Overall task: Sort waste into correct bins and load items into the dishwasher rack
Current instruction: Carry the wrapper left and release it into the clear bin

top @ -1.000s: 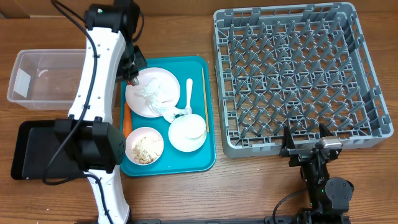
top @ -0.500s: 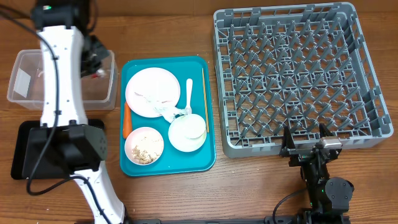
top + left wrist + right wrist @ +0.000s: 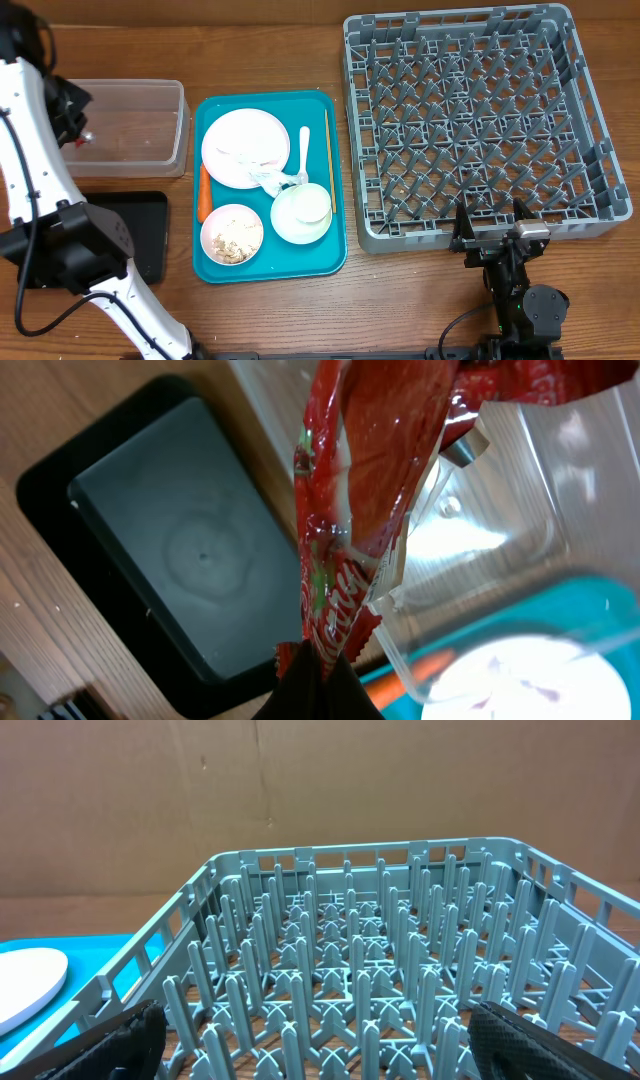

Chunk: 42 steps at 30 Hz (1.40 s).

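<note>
Wrapper [image 3: 350, 510]: you will find it pinched at one end by the left jaws, which are pressed together on it. In the left wrist view it hangs above the worktop [image 3: 300, 40], crossing the wall of the tub [image 3: 135, 130] with the black tray [image 3: 180, 560] beside it. In the overhead view the left arm [image 3: 30, 150] puts those jaws over the tub's left end.

The right jaws are spread wide and hold nothing. They sit well above the worktop, just beside the front wall of the rack [image 3: 480, 120], facing its pegs.

The teal tray [image 3: 320, 250] lies between tub and rack. It carries the plate [image 3: 235, 130] with tissue [image 3: 262, 175], two bowls, the carrot [image 3: 204, 193] and the chopsticks [image 3: 327, 150].
</note>
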{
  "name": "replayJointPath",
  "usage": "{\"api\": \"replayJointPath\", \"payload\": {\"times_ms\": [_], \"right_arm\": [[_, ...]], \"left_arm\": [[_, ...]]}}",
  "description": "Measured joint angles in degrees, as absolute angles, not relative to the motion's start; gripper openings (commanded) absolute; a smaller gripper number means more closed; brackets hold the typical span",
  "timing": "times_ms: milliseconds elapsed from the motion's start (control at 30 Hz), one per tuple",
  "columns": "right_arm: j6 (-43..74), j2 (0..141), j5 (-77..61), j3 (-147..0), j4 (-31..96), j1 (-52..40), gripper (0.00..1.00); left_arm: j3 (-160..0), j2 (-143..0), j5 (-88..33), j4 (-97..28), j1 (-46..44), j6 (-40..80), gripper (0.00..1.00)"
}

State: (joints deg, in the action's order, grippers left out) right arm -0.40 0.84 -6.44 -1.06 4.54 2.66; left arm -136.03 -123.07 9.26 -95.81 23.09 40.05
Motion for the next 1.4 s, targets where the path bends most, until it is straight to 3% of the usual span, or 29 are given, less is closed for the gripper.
{"api": "replayJointPath", "payload": {"times_ms": [1000, 1200, 1300, 1400], "right_arm": [[-0.4, 0.84, -6.42, -1.06, 4.51, 2.66, 1.0], [-0.38, 0.84, -6.44, -1.06, 4.51, 2.66, 1.0], [-0.4, 0.84, -6.42, -1.06, 4.54, 2.66, 1.0], [-0.4, 0.84, -6.42, -1.06, 4.51, 2.66, 1.0]], "left_arm": [[-112.09, -123.07, 3.6, -67.59, 29.78, 45.76, 0.04], [-109.36, -123.07, 3.6, -65.6, 30.89, 46.65, 0.2], [-109.36, -123.07, 3.44, -65.17, 30.89, 46.87, 0.5], [-109.36, -123.07, 3.38, -65.08, 30.89, 46.5, 0.62]]}}
